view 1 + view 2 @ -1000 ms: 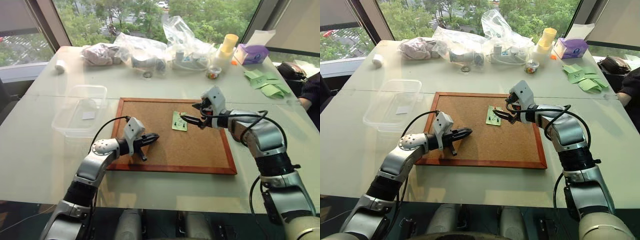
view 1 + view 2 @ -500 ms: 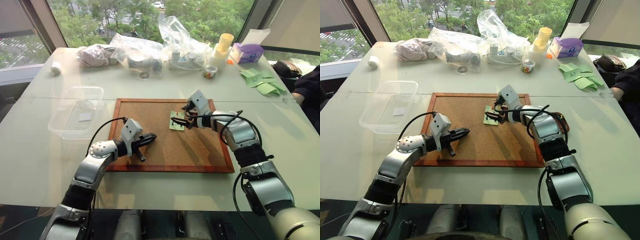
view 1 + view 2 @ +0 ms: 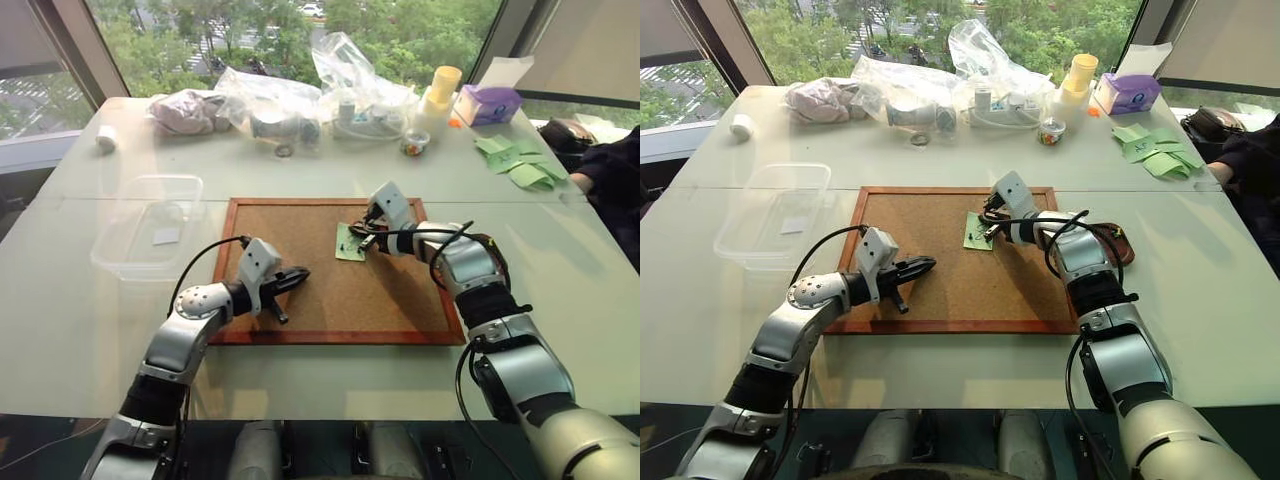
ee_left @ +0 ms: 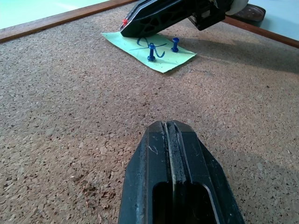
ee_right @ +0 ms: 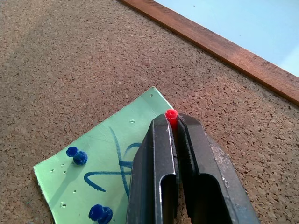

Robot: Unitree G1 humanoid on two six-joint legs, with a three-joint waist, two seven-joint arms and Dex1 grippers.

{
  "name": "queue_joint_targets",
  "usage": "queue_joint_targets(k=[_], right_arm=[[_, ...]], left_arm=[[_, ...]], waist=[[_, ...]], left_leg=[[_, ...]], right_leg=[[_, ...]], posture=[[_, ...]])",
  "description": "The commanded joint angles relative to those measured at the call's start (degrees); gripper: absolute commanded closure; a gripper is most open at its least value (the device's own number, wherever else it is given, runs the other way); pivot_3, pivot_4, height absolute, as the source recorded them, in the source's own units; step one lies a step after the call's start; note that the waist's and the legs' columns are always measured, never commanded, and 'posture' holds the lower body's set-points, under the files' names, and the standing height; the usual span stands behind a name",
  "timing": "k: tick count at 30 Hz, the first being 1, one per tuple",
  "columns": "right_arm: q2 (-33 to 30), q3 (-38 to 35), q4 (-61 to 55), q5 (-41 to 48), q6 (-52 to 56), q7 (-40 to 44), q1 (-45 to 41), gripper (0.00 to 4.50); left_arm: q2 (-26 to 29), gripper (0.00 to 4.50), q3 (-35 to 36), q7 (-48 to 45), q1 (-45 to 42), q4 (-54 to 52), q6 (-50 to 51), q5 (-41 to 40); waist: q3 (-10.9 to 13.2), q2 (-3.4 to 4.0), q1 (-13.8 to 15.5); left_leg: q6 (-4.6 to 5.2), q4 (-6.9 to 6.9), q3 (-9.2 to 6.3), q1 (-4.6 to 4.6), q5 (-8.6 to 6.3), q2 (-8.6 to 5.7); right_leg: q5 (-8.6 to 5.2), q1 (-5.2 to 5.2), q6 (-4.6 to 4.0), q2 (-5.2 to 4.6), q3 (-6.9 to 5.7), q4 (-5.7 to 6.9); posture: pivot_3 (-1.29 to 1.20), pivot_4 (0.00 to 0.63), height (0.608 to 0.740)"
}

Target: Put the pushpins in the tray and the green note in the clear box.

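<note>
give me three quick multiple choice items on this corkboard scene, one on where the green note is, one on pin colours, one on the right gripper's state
1. Where does the green note lie?
A. in the clear box
B. on the corkboard
C. on the bare table

2. How many blue pushpins stand in the note?
A. two
B. none
C. five

3. What is the right gripper doing?
A. hanging open above the clear box
B. shut on the red pushpin
C. holding a plastic bag

Answers:
1. B: the note lies flat on the corkboard, while the clear box sits apart, to the left of the board.
2. A: the left wrist view shows two blue pushpins upright in the paper.
3. B: its fingers are closed on the red pushpin at the note's corner.
</note>
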Motion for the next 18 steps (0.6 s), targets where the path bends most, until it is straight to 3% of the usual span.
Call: queue_joint_targets(k=[1, 14, 18], right_arm=[[-0.28, -1.79, -5.84, 0.32, 0.86, -0.63, -0.13, 4.42], [-7.18, -13.43, -33.39, 6.49, 16.77, -5.89, 8.98, 4.42], [-12.00, -21.08, -39.18, 8.43, 21.49, -7.39, 15.22, 4.42]], left_arm=[[-0.14, 4.50, -0.55, 0.51, 1.05, 1.26, 0.93, 0.74], [-1.10, 4.50, -1.17, 1.52, 0.92, 3.52, 1.64, 1.81], [-1.27, 4.50, -1.48, 1.08, 0.76, 3.90, 1.39, 1.82]], waist=[[0.01, 0.02, 0.00], [-0.09, 0.21, 0.34], [-0.17, 0.35, 0.48]], left_leg=[[0.00, 0.00, 0.00, 0.00, 0.00, 0.00], [-0.02, 0.01, -0.04, 0.04, 0.01, 0.00], [0.01, 0.00, -0.05, 0.03, -0.01, -0.01]], right_leg=[[0.00, 0.00, 0.00, 0.00, 0.00, 0.00], [0.00, 0.04, 0.00, -0.04, 0.00, 0.04], [0.00, 0.04, 0.00, -0.09, 0.00, 0.02]], posture=[[0.00, 0.150, 0.740], [0.00, 0.150, 0.740], [0.00, 0.150, 0.740]])
